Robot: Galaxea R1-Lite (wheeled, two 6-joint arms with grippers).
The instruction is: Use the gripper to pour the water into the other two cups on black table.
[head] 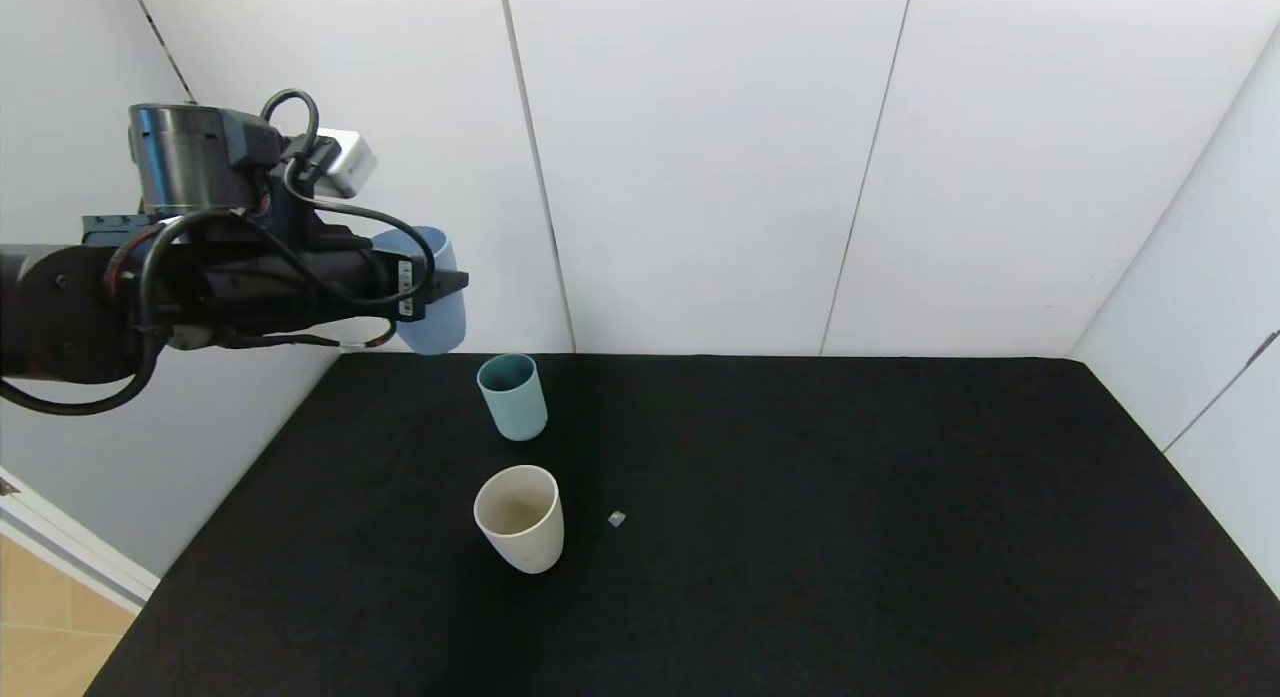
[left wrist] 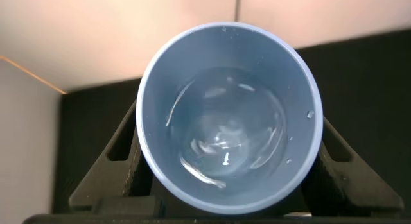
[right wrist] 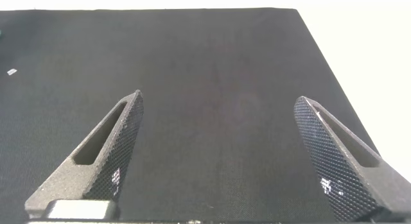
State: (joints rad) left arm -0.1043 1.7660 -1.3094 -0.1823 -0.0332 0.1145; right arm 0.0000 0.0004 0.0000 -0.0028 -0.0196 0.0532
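Note:
My left gripper (head: 435, 287) is shut on the light blue cup (head: 425, 292) and holds it upright in the air, above and to the left of the teal-green cup (head: 513, 395). The left wrist view looks down into the light blue cup (left wrist: 228, 115), with clear water (left wrist: 225, 144) in its bottom. The cream-white cup (head: 520, 517) stands in front of the teal one on the black table (head: 800, 527) and has some liquid in it. My right gripper (right wrist: 218, 108) is open and empty above bare table; it is out of the head view.
A small pale scrap (head: 617, 519) lies just right of the cream-white cup, also in the right wrist view (right wrist: 11, 72). White panel walls (head: 700, 157) close the table at the back and both sides. The table's left edge (head: 230, 497) drops to the floor.

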